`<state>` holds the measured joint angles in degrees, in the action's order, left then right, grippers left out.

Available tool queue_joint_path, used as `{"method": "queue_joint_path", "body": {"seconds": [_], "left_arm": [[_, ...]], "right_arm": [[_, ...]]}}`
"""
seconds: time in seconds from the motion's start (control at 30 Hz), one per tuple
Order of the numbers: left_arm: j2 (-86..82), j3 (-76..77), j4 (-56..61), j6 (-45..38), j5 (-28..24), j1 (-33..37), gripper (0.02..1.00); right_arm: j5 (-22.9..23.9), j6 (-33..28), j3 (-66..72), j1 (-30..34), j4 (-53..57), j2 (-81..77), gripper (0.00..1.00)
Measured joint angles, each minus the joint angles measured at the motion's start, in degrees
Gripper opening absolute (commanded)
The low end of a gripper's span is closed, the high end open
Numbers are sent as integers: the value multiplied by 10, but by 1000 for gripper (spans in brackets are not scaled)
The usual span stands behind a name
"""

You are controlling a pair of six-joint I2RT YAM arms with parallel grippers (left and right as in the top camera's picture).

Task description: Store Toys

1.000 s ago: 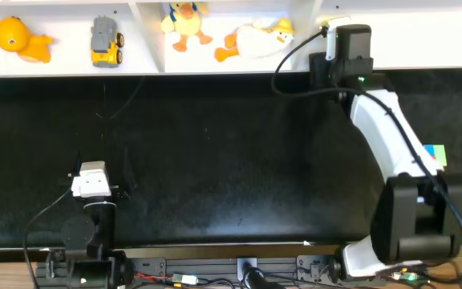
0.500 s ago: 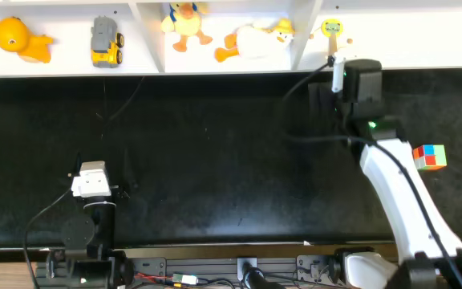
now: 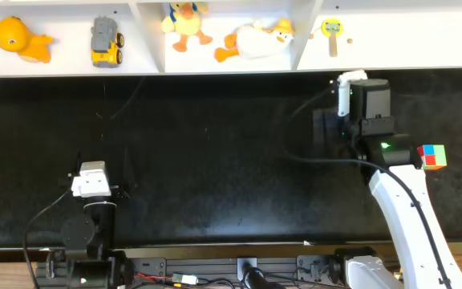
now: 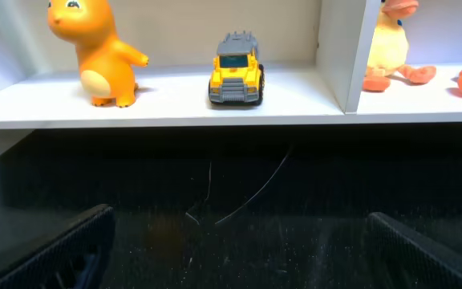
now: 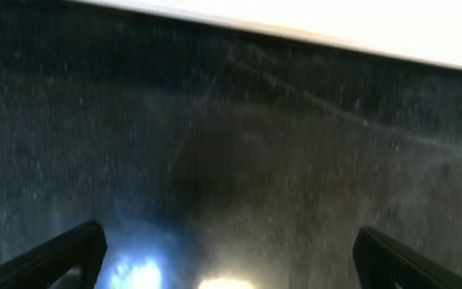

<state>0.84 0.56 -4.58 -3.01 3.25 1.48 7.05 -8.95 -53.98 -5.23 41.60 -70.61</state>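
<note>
The right hand (image 5: 229, 233) has its two fingers wide apart, and nothing is between them. Under it lies the black counter (image 5: 239, 136), and just ahead runs the white edge of the shelf (image 5: 335, 24). In the top view this arm stands at the right and reaches up to a place near the shelf front, below the right compartment. Beside the arm, on the counter, lies a cube (image 3: 431, 156) with coloured faces; it is the one toy that is not on the shelf.

The left hand (image 4: 239, 215) is also spread apart and holds nothing. It is well above the counter, close to its own base, well apart from the shelf, and it faces the left compartment.

The other toys are on the shelf, along the far side of the counter. In the left compartment an orange toy (image 4: 95, 52) stands upright, and a yellow truck (image 4: 236, 68) stands beside it, not touching. In the middle compartment there is a yellow duck (image 3: 184, 22), and next to it a white duck (image 3: 255, 40) lies on its side. In the right compartment lies a small yellow toy (image 3: 331, 32) with a thin handle.
</note>
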Motion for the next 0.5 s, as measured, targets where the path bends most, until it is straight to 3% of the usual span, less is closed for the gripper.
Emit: {"method": "queue_joint_path", "body": {"seconds": [0.5], "left_arm": [[0, 0, 0, 0, 0, 0, 998]], "right_arm": [[-13, 1, 0, 0, -13, 0, 996]]}}
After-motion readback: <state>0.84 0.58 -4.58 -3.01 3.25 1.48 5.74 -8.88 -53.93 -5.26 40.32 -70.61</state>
